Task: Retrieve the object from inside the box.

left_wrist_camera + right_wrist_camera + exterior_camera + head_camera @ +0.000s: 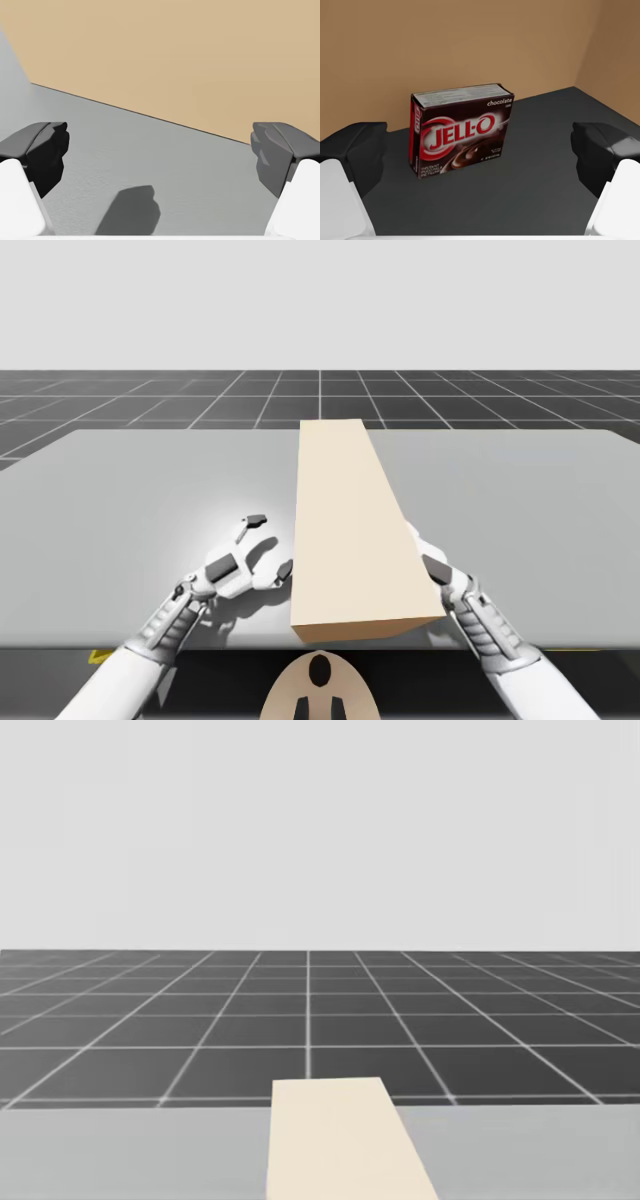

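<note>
From the high view I see a wide grey table point(150, 490), flat and matte, its far edge straight; beyond that edge a dark floor point(150, 400) ruled with pale grid lines runs out to a level horizon; above the horizon hangs a blank pale backdrop point(320, 300); my head view gives the same three, stacked likewise; the left wrist view shows the table's grey top close up
</note>
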